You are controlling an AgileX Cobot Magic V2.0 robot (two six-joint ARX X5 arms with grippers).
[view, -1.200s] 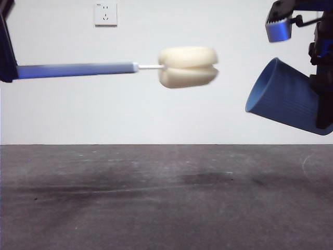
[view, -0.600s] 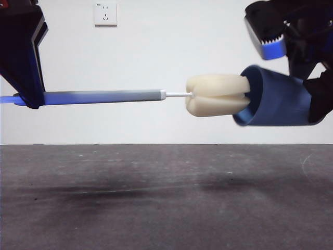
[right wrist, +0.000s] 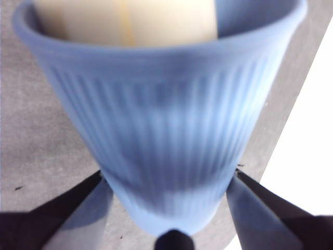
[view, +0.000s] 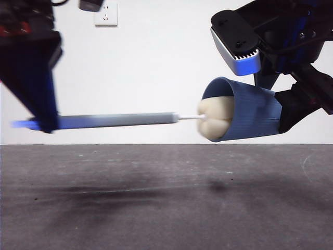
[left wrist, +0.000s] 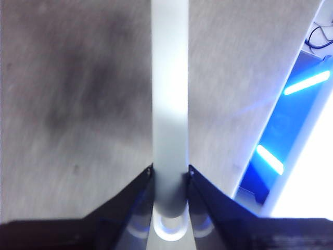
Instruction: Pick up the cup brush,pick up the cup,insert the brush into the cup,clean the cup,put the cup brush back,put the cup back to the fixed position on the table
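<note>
L gripper [left wrist: 170,179] clamped the brush [view: 117,121] handle, R gripper [right wrist: 169,182] clamped the cup [view: 250,115] base w/ sponge partly inside; best kept handle level, pushed in slowly.

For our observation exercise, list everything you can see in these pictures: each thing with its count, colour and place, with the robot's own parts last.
cup brush: one, grey handle, cream sponge head; held level above the table, head inside the cup.
cup: one, blue, ribbed; held on its side in the air, mouth facing the brush.
table: one, dark grey, scuffed; below both.
wall socket: one, white; on the wall behind.
left claw: one, black; shut on the brush handle.
right claw: one, black; gripping the cup near its base.
</note>
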